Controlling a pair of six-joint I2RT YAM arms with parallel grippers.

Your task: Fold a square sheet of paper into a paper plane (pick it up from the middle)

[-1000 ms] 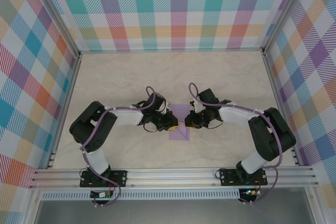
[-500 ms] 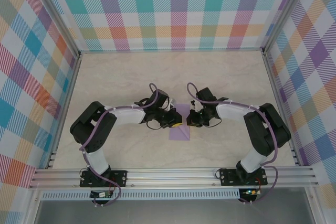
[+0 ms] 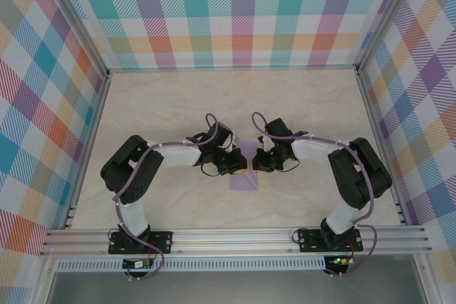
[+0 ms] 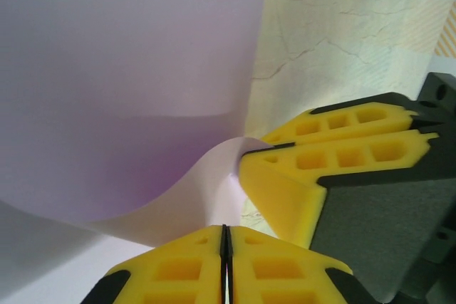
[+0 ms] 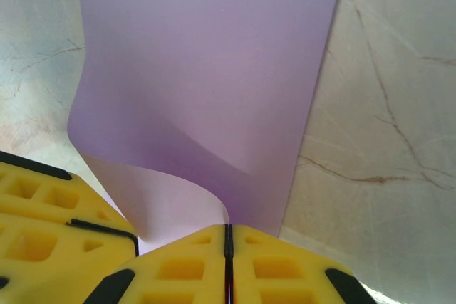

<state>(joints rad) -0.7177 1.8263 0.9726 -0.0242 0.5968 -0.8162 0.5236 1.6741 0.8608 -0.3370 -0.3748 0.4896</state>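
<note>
The left pincer (image 4: 225, 247) is clenched, its two yellow fingertips pressed together with just a hairline seam between them. The square sheet of paper (image 4: 128, 62) lies straight ahead of it on the pale marbled desk (image 3: 178, 105). The sheet's near edge lifts off the surface and curls back toward the tips, with the lighter underside showing. That curl runs down to the seam, so the left pincer seems to be grasping the lifted edge.

The right pincer (image 5: 228, 243) is clenched in the same way. The lavender sheet stretches away in front of it as a long strip. Its near end bends upward into a soft roll whose lip meets the fingertip seam, so this pincer also appears to be nipping the paper.

From above, the two pincers face each other from either side, tips nearly touching, over the middle part of the sheet. The paper shows there as a narrow oblong between them. One end reaches out beyond the pincers toward the arm bases, and a shorter part lies on their far side.
</note>
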